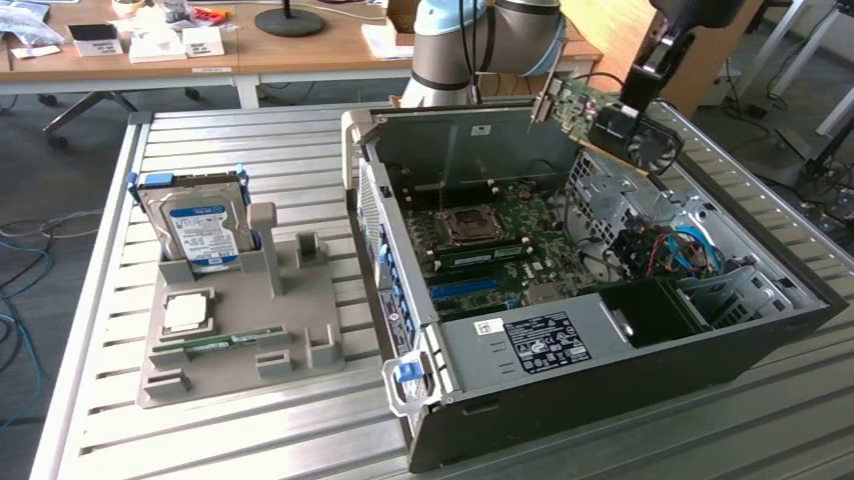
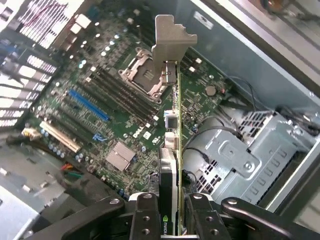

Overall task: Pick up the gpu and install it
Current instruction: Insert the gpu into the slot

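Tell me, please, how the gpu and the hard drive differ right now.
The gpu hangs clamped in the gripper above the open case; the hard drive stands in the grey holder. The gpu is a green card with a black fan; the hard drive is a silver box with a blue-white label. Neither sits installed in the case.

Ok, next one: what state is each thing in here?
gpu, gripped, held in the air over the open case, not seated
fingers, shut on the gpu
computer case, lying on its side, side panel off
hard drive, standing upright in the grey holder
processor, lying flat on the holder
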`<state>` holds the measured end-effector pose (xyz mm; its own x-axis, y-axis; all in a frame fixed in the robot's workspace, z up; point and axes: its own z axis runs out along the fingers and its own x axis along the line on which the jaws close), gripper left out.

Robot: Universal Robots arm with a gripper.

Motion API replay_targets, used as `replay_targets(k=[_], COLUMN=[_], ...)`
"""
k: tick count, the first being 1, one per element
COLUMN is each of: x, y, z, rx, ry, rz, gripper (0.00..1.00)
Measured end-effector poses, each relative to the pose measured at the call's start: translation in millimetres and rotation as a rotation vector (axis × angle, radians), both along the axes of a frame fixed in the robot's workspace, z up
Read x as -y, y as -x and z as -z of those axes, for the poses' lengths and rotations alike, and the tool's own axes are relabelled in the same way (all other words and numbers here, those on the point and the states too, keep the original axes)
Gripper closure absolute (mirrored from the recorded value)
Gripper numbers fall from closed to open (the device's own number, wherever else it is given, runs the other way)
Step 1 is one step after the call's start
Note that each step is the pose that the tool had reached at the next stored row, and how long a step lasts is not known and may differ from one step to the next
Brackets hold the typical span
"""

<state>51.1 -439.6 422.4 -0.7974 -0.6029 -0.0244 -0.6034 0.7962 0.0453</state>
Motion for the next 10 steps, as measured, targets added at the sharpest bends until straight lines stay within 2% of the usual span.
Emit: replay_targets(k=[4, 10], x=[0.0, 0.0], y=[0.0, 0.0], z=[0.1, 0.2], rx=[0.0, -0.0003], ry=[0.0028, 0.0141], rz=[-0.068, -0.166], gripper=[0.73, 0.73])
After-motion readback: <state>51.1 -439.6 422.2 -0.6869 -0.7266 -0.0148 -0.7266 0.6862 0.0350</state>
